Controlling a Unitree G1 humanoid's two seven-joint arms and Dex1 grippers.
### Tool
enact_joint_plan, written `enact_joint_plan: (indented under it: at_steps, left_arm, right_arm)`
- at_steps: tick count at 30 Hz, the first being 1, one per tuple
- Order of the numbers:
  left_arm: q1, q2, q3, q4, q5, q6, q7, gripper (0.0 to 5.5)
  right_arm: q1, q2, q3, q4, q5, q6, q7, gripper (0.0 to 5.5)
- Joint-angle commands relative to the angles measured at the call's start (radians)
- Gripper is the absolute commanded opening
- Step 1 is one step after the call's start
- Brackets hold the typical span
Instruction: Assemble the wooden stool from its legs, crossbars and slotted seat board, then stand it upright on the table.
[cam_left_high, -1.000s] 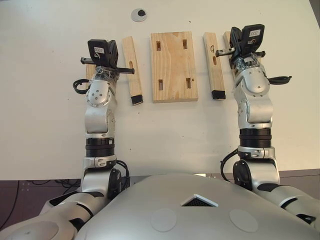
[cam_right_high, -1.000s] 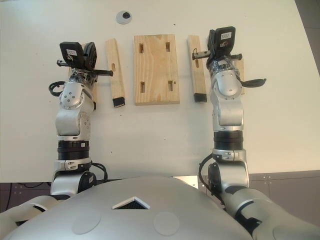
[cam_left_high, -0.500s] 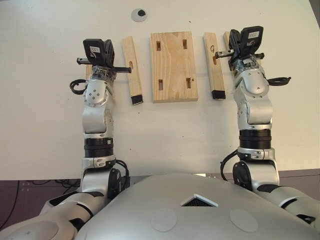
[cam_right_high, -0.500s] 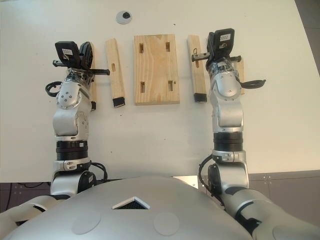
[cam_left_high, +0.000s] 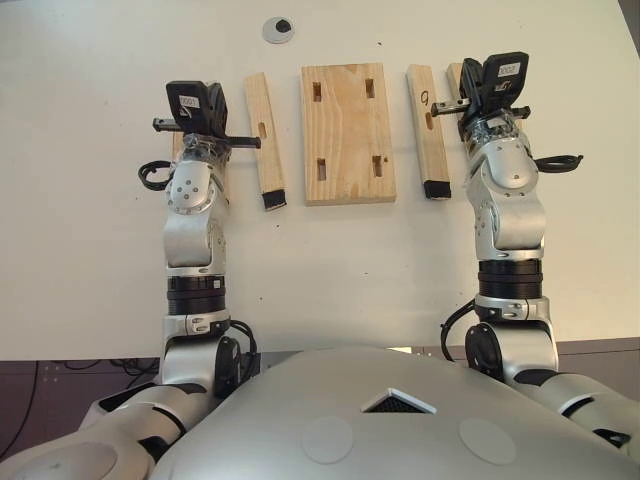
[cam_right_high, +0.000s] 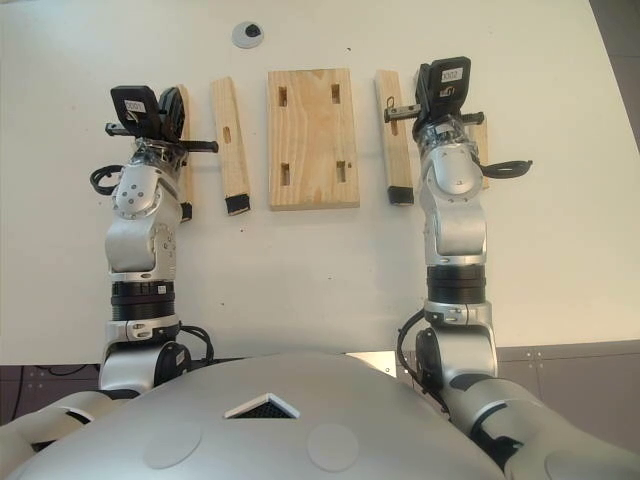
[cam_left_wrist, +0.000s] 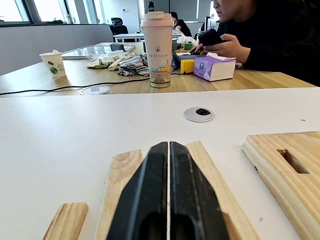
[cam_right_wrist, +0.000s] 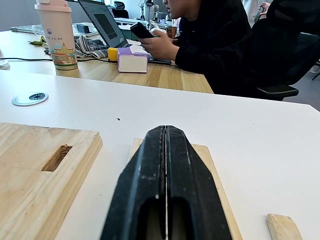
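Wooden seat board (cam_left_high: 346, 133) lies flat near the desk's (cam_left_high: 100, 250) far edge between two legs (cam_left_high: 265, 140); left end effector (cam_left_wrist: 168, 147) and right end effector (cam_right_wrist: 165, 131), pinched shut and empty, should open wide before lowering squarely.

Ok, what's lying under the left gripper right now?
A flat wooden leg lies on the table under the shut left gripper, showing left of its fingers. A narrower wooden piece lies beside it. The fingers cover the leg's middle, so any slot there is hidden.
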Motion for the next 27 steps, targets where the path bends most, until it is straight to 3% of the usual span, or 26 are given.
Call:
enact_joint_plan:
  at_steps: [1, 4, 9, 16, 27]
  left_arm:
    - [0.016, 0.039, 0.024, -0.003, -0.002, 0.036, -0.011, 0.54]
    - [0.044, 0.169, 0.117, 0.006, -0.034, 0.101, -0.079, 0.99]
    - [0.087, 0.361, 0.138, -0.026, -0.089, 0.251, -0.279, 1.77]
    - [0.114, 0.358, 0.126, 0.123, -0.103, 0.24, -0.325, 2.86]
    - [0.106, 0.334, 0.158, 0.096, -0.162, 0.293, -0.301, 2.92]
  right_arm:
    - [-0.005, 0.016, 0.005, -0.002, 0.005, 0.012, -0.003, 0.0]
    - [0.019, 0.011, -0.002, -0.017, 0.006, 0.012, -0.004, 0.0]
    - [0.042, 0.013, -0.002, -0.032, 0.003, 0.012, -0.01, 0.0]
    - [0.027, 0.003, -0.004, -0.017, 0.008, 0.008, -0.006, 0.0]
    - [0.032, 0.0, -0.003, -0.02, 0.005, 0.008, -0.007, 0.0]
